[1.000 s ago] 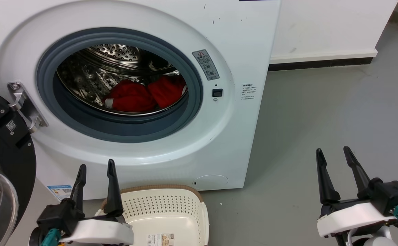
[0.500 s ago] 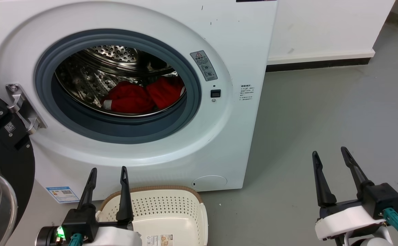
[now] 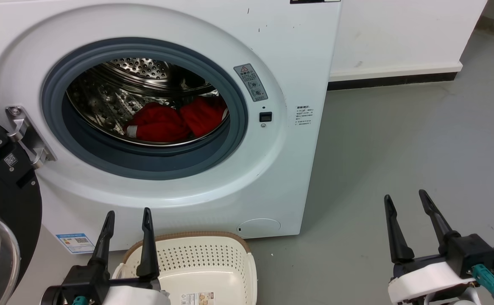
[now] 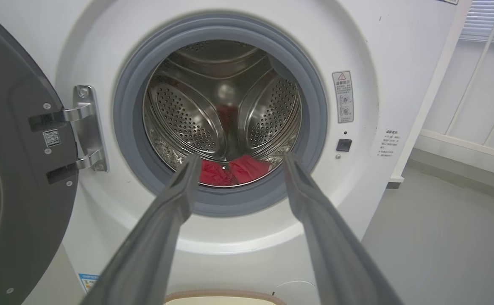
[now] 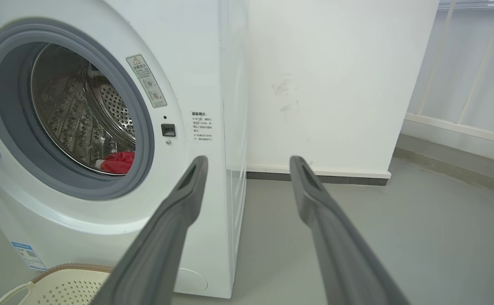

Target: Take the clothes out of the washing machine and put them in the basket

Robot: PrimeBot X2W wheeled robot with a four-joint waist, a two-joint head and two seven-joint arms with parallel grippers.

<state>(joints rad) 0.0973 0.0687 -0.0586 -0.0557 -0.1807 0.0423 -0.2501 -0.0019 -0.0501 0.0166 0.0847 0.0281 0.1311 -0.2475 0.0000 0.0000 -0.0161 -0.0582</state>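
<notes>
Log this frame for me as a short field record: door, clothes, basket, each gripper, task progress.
washing machine: front-loader, porthole uncovered
door: swung open at the robot's left
clothes: two red pieces lying low in the drum
basket: in front of the machine, no garment in the part that shows
left gripper: open, holding nothing, by the basket's left rim
right gripper: open, holding nothing, over the floor
progress: nothing taken out yet

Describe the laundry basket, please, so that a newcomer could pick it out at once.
Find the large white front-loading washing machine with the round grey-rimmed porthole. On the floor before it, below the porthole, stands a small cream plastic basket. Its perforated sides and brown rim set it apart from the machine's smooth white front.
</notes>
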